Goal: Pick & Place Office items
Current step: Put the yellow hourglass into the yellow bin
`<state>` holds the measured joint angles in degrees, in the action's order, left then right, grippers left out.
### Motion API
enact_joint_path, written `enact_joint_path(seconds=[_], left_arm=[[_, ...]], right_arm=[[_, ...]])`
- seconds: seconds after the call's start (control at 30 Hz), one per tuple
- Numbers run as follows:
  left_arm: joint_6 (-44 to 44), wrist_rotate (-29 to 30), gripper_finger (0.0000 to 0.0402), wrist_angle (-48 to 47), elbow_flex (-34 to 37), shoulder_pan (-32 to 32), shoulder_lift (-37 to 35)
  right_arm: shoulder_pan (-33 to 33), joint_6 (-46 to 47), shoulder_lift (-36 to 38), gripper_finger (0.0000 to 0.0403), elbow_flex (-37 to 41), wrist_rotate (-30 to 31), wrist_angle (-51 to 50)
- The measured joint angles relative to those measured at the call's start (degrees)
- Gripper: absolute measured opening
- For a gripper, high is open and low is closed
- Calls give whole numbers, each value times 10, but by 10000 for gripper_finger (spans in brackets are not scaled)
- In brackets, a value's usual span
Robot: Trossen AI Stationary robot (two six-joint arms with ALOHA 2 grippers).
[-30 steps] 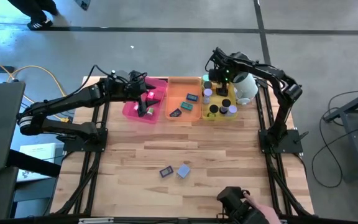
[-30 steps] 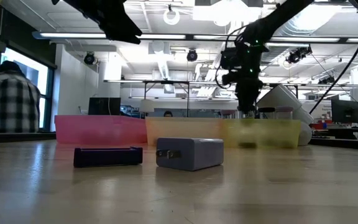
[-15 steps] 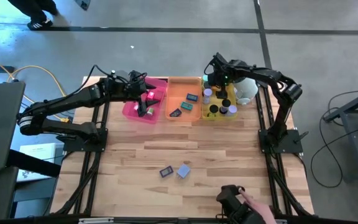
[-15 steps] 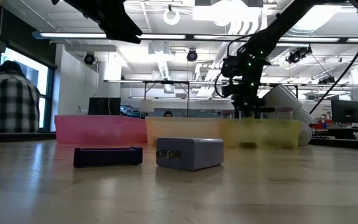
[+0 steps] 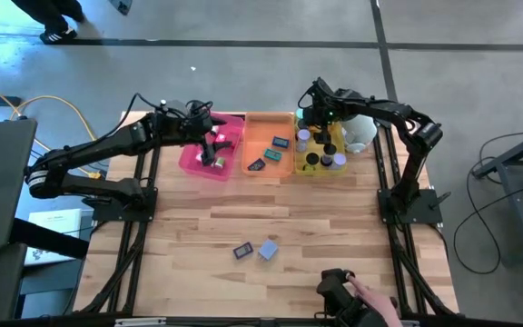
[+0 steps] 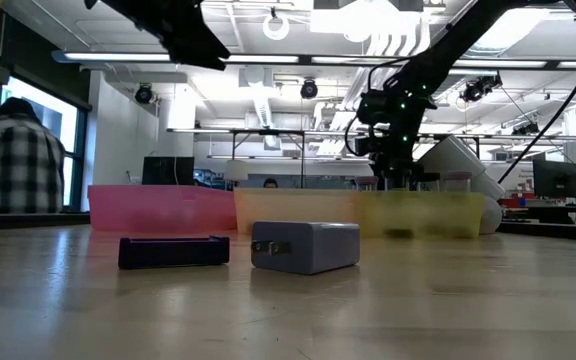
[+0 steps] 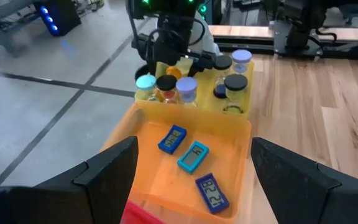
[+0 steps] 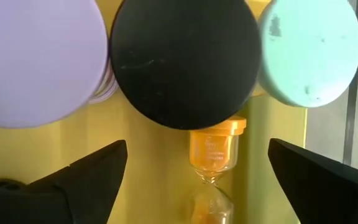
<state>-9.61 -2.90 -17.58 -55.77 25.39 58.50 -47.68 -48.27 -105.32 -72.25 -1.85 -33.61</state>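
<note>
Right tool [image 5: 309, 116] agape, seemingly above yellow tray [image 5: 314, 170]

We take the middle tray [image 5: 269, 145] of the three at the table's far side as our landmark: one tray [image 5: 209, 147] sits touching its left side, another [image 5: 320, 148] touches its right. Inside the middle tray lie three flat rectangles [image 7: 194, 155], and the right-hand tray holds upright capped sand timers. Well in front of the middle tray, on the bare table [image 5: 334, 227], a flat piece [image 5: 241, 251] lies just left of a block [image 5: 268, 250].
</note>
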Motion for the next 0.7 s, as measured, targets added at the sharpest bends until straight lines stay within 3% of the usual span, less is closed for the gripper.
enact_joint_path(seconds=[0.37,0.7], left_arm=[[-9,0,305,12,0,0,0],[0,0,305,12,0,0,0]], right_arm=[[6,21,0,336,0,4,-4],[10,20,0,338,1,4,-5]])
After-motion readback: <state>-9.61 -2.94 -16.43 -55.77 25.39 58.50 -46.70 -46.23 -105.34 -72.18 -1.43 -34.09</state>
